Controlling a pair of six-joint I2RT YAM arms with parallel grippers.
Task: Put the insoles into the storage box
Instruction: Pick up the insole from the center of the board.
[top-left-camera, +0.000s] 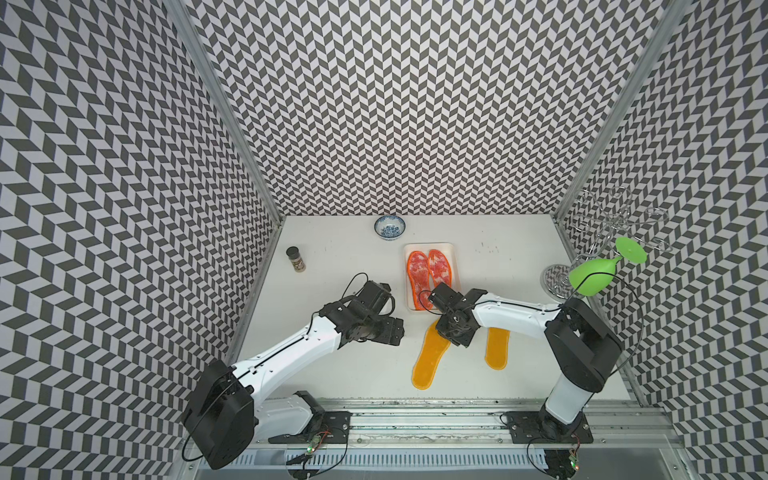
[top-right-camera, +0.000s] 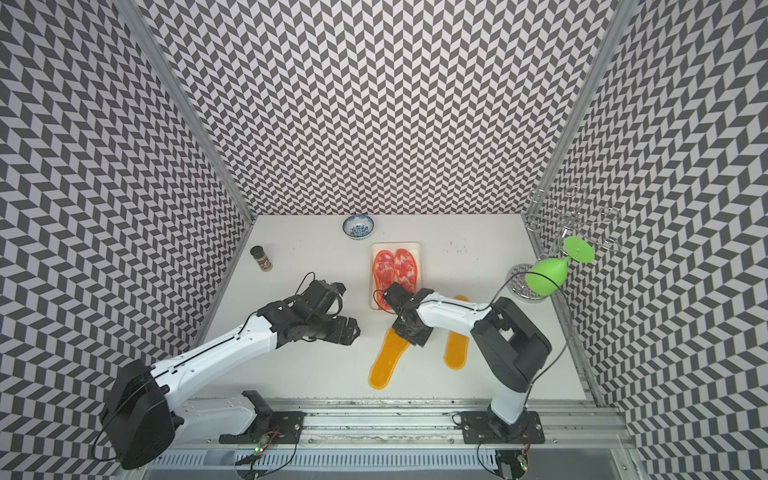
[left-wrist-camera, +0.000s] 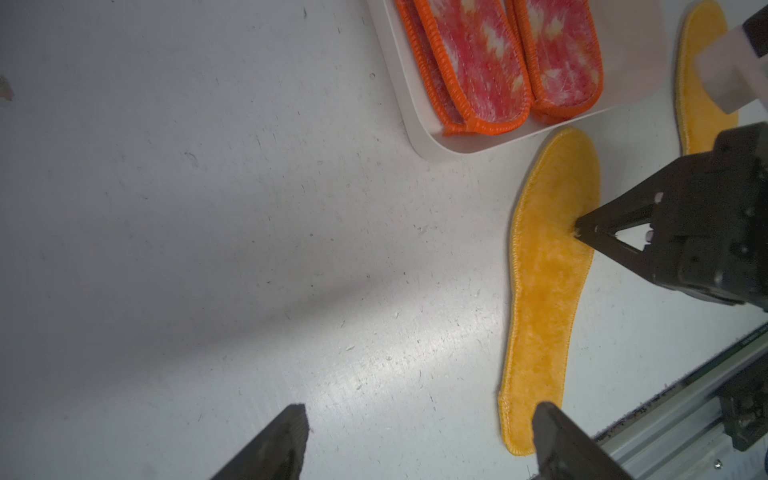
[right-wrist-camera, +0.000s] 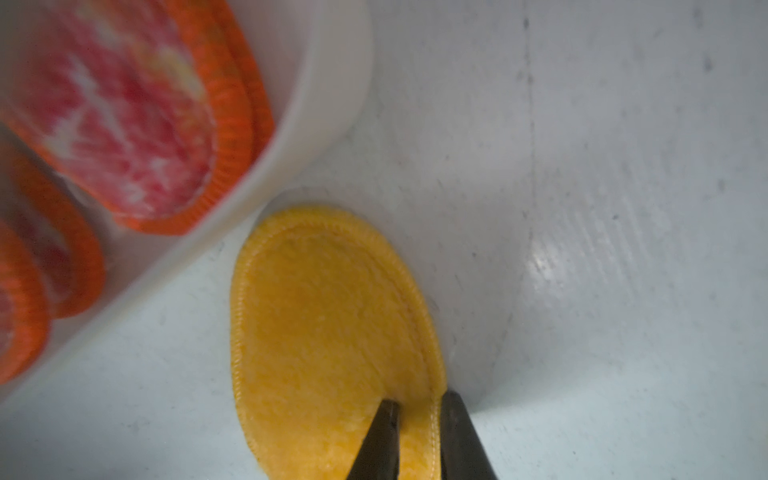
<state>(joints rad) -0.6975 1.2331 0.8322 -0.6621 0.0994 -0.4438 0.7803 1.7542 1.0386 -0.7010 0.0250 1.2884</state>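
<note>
Pick-up step: right jaws clenched the flat yellow-orange insole (right-wrist-camera: 328, 324); left jaws stood released. Next: release outside white plastic storage box (top-left-camera: 430, 246).

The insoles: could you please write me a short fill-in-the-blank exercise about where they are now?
The red-and-white insoles lie inside the white ___.
___ yellow insoles lie on the table outside it.
The ___ claw is closed on the edge of one of them.
Missing words: storage box; two; right.
</note>
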